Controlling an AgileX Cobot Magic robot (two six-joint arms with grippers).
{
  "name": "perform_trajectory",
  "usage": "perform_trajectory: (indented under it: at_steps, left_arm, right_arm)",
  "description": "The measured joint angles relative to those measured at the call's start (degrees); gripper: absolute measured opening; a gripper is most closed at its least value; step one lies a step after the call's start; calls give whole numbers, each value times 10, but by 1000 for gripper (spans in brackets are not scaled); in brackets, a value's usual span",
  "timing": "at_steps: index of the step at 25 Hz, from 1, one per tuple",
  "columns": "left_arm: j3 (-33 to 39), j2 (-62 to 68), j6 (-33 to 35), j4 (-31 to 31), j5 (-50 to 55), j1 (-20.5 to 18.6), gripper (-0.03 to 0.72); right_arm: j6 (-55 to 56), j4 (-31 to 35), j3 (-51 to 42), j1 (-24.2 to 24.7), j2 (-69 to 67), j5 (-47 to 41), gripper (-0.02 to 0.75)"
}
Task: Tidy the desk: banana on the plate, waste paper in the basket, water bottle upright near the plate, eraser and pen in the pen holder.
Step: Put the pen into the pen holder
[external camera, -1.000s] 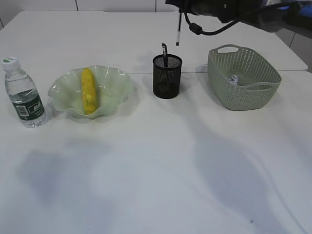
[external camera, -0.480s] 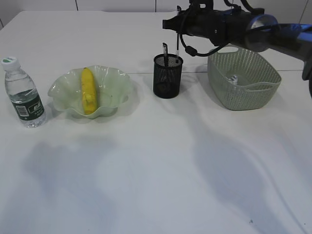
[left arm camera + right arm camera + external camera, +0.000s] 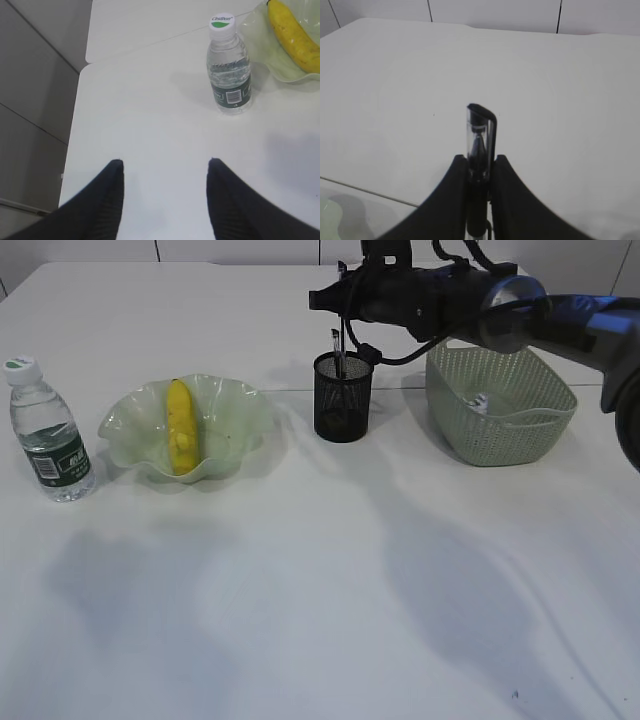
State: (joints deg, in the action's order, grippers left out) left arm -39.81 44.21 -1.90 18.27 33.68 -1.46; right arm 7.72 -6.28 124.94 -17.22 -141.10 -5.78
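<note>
The banana [image 3: 180,426] lies in the pale green wavy plate [image 3: 132,418]. The water bottle [image 3: 48,432] stands upright left of the plate; it also shows in the left wrist view [image 3: 229,65]. My right gripper [image 3: 343,290] is shut on the pen [image 3: 480,145] and holds it upright over the black mesh pen holder [image 3: 342,396], its lower end at the holder's mouth. Another dark pen-like thing stands in the holder. Crumpled paper [image 3: 478,401] lies in the green basket [image 3: 498,400]. My left gripper [image 3: 165,165] is open and empty above the table, out of the exterior view. I cannot see the eraser.
The basket stands right of the pen holder, under my right arm [image 3: 500,305]. The table's left edge [image 3: 75,135] runs close to my left gripper.
My right gripper has moved left and down with the pen, from above and right of the holder to directly over it. Nothing else has moved.
</note>
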Motion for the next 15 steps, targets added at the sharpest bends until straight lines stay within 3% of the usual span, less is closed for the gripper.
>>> perform_trajectory:
  at_steps: [15]
  left_arm:
    - [0, 0, 0, 2, 1, 0, 374]
  right_arm:
    - [0, -1, -56, -2, 0, -27, 74]
